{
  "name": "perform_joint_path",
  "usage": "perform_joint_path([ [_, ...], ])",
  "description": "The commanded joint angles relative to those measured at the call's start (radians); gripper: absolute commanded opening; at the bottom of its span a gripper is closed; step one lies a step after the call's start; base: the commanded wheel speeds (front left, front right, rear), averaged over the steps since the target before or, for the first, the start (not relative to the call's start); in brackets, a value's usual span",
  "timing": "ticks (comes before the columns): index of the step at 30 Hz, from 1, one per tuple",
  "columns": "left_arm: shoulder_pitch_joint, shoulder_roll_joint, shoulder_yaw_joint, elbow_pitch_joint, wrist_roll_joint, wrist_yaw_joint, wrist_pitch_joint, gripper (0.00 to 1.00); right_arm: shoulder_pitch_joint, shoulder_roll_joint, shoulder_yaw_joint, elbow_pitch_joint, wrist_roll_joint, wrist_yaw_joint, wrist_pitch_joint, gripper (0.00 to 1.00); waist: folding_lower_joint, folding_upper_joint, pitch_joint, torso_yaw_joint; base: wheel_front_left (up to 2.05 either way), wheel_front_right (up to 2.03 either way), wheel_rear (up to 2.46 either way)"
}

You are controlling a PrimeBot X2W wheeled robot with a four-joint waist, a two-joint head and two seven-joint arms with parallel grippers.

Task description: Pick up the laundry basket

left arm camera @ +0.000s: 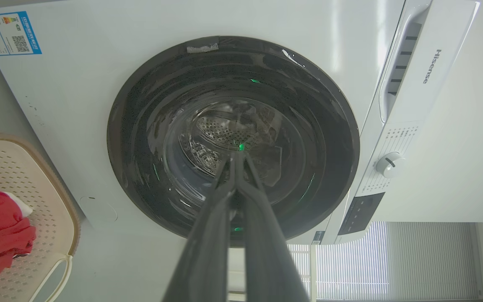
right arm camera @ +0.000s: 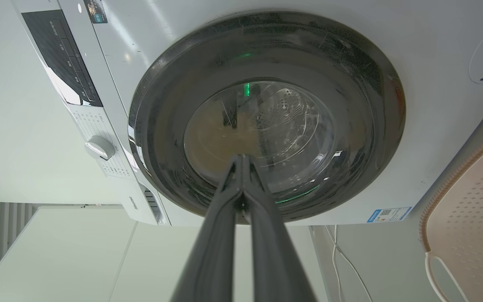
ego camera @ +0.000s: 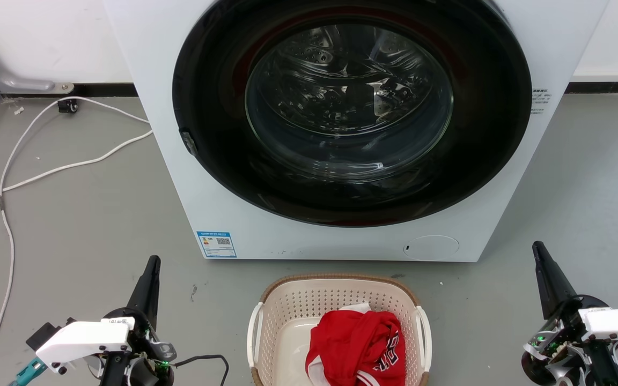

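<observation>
The laundry basket [ego camera: 298, 300], cream with perforated walls, a brown rim and white side handles, stands on the floor at the bottom centre of the head view, just in front of the washing machine. Red clothing [ego camera: 356, 346] lies inside it. My left gripper [ego camera: 153, 262] is shut and empty, well to the basket's left. My right gripper [ego camera: 537, 247] is also shut and empty, well to the basket's right. In the left wrist view the basket [left arm camera: 36, 184] sits at the left edge beside my shut gripper [left arm camera: 237, 156]. The right wrist view has the basket [right arm camera: 468, 209] at its right edge and my shut gripper [right arm camera: 241, 158] in the middle.
A white front-loading washing machine [ego camera: 212, 203] with a closed round dark glass door [ego camera: 349, 107] stands close behind the basket. White cables [ego camera: 35, 171] run across the grey floor at the left. A wall with a dark skirting lies behind.
</observation>
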Motion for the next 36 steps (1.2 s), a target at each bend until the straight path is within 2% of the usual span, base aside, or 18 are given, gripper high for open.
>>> perform_joint_path([
  [1, -0.01, -0.001, 0.002, 0.002, 0.004, -0.003, 0.003, 0.0, -0.011, 0.003, -0.002, 0.001, -0.002, 0.0, 0.003, 0.0, 0.0, 0.0, 0.0, 0.0, 0.0, 0.0, 0.0],
  [24, -0.01, -0.004, 0.007, 0.002, 0.008, -0.003, 0.006, 0.0, -0.011, 0.005, -0.004, 0.001, -0.005, 0.0, 0.005, 0.0, 0.0, 0.0, 0.0, 0.0, 0.0, 0.0, 0.0],
  [25, 0.0, -0.003, 0.004, 0.0, 0.004, 0.0, 0.004, 1.0, 0.0, 0.002, -0.003, 0.0, -0.002, 0.0, 0.002, 1.0, 0.0, 0.0, 0.0, 0.0, 0.0, 0.0, 0.0],
  [29, 0.027, -0.01, 0.001, 0.032, 0.005, 0.001, 0.003, 1.0, 0.028, 0.005, -0.001, 0.03, -0.002, 0.0, 0.001, 1.0, 0.0, 0.0, 0.0, 0.0, 0.0, 0.0, 0.0],
  [36, 0.039, -0.01, -0.015, 0.0, 0.031, 0.001, -0.033, 1.0, 0.044, 0.005, 0.006, 0.0, -0.018, 0.0, -0.035, 1.0, 0.0, 0.0, 0.001, 0.0, 0.0, 0.0, 0.0],
])
